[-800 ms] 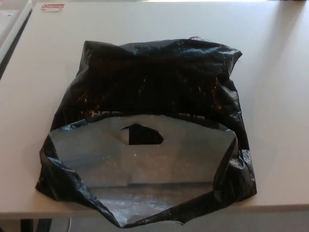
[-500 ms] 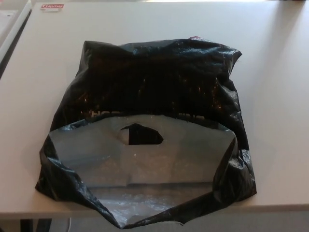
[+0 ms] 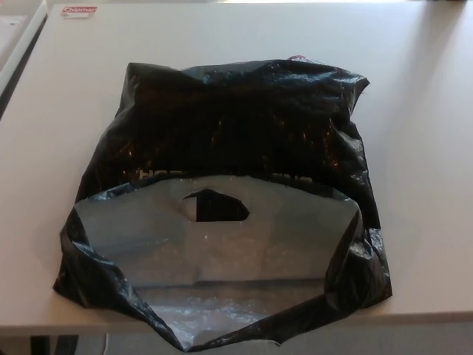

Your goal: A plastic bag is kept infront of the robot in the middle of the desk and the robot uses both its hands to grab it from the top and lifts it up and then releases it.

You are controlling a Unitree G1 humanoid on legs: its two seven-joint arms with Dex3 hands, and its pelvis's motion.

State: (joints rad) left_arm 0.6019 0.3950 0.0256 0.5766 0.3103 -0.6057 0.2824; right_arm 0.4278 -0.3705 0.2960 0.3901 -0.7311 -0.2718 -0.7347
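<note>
A black plastic bag [image 3: 236, 126] lies flat on the white desk [image 3: 414, 148] in the head view. Its mouth faces me and gapes at the near edge, showing the grey inner lining [image 3: 214, 251]. A cut-out handle hole [image 3: 216, 205] sits in the upper flap of the mouth. The bag's front lip hangs slightly over the desk's near edge. Neither of my hands shows in the picture.
A small white label with red print [image 3: 80, 10] lies at the far left of the desk. A lighter surface [image 3: 15, 33] borders the desk on the left. The desk's near edge [image 3: 429, 318] runs along the bottom.
</note>
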